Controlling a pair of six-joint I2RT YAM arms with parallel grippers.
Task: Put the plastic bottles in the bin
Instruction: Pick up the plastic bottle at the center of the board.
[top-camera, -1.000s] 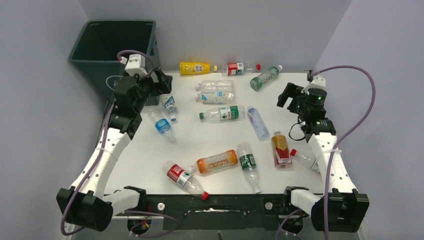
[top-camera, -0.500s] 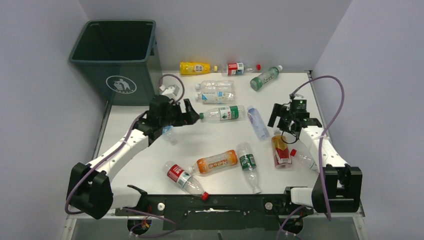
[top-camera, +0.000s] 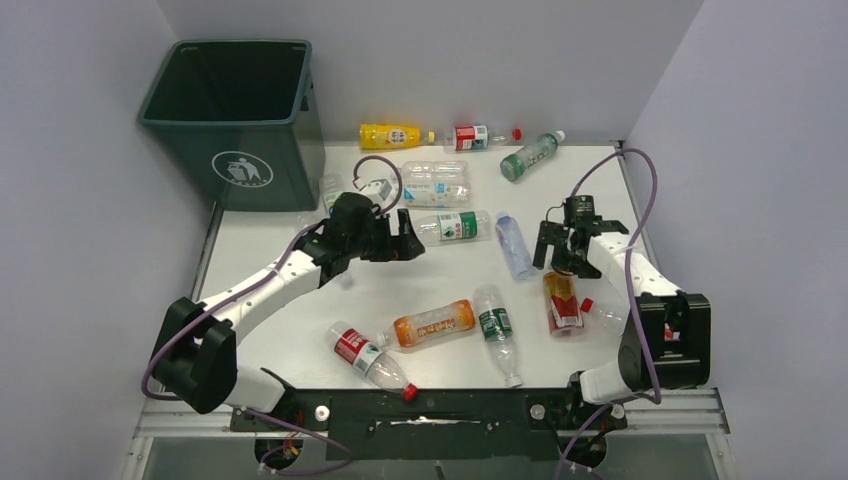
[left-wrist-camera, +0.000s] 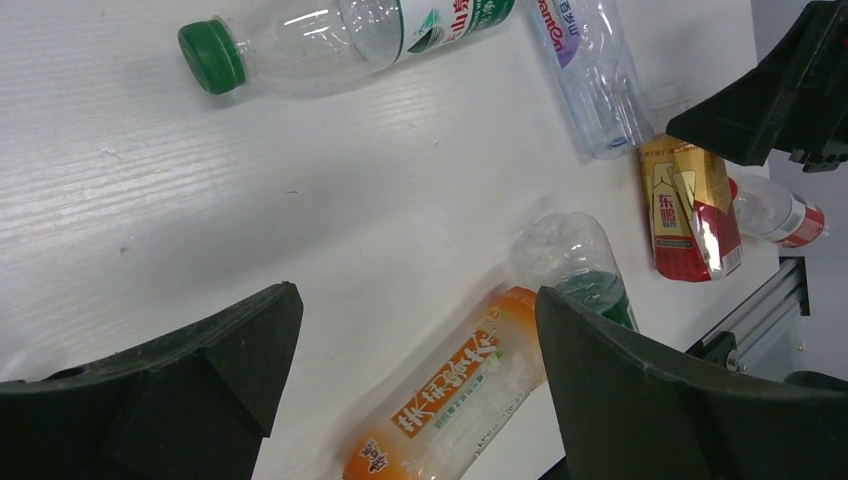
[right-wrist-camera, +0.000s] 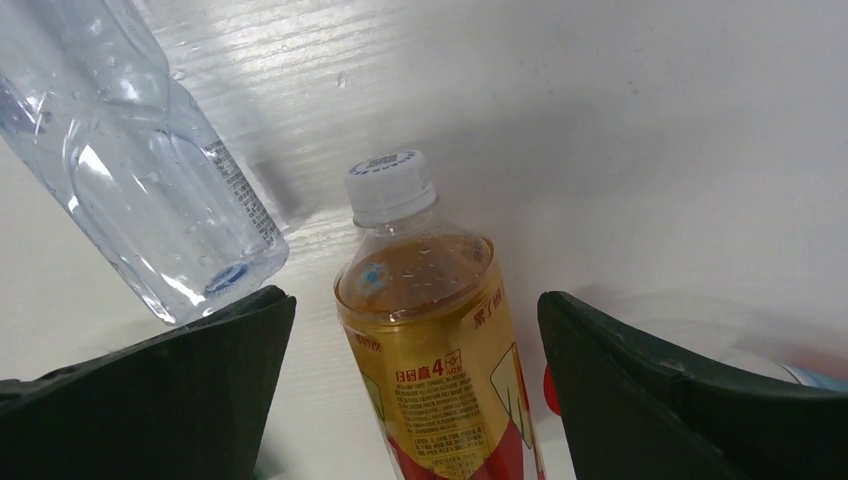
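The dark green bin stands at the back left. Several plastic bottles lie over the white table. My left gripper hangs open and empty beside the green-capped bottle. In the left wrist view its gripper frames the orange bottle lying below, with the green-capped bottle farther off. My right gripper is open over the neck of the gold-and-red bottle. The right wrist view has this bottle, white cap up, between the spread fingers of the gripper, untouched.
A clear bluish bottle lies left of the right gripper. A red-capped clear bottle lies by the gold one. Yellow, red-label and green-label bottles line the back wall. Two clear ones lie behind the left gripper.
The left arm swung from the bin's rim down and right to the table's middle. The right arm came forward and down over the gold-and-red bottle. Both grippers stayed open.
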